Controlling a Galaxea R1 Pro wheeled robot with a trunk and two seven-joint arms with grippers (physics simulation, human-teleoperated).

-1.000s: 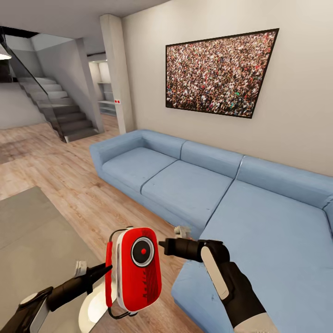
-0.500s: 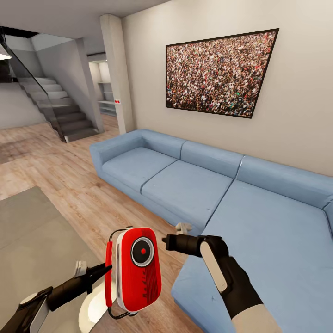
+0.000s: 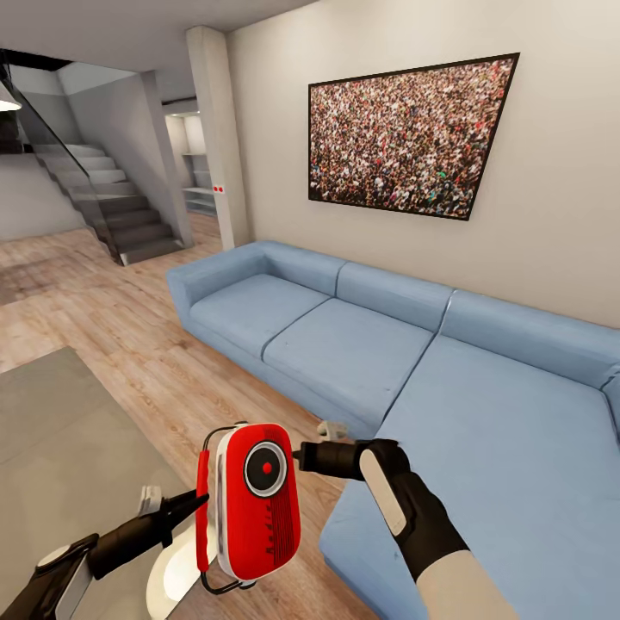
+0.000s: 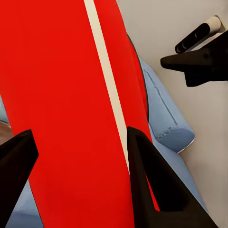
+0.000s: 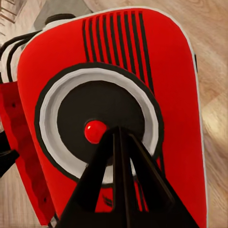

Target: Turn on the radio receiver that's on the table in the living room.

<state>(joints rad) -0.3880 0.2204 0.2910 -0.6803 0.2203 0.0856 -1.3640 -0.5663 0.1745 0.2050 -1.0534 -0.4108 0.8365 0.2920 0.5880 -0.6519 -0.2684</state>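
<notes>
You will find the word "Radio" in dark letters on the front of the radio receiver (image 3: 256, 502).

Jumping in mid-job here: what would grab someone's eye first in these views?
The bright red radio, held upright in mid-air by the left gripper low in the head view, stands out first. Just to its right, the right gripper has its closed fingertips aimed at the round black dial with the red button. Behind them are a big light-blue sofa and a framed crowd photograph on the wall.
</notes>
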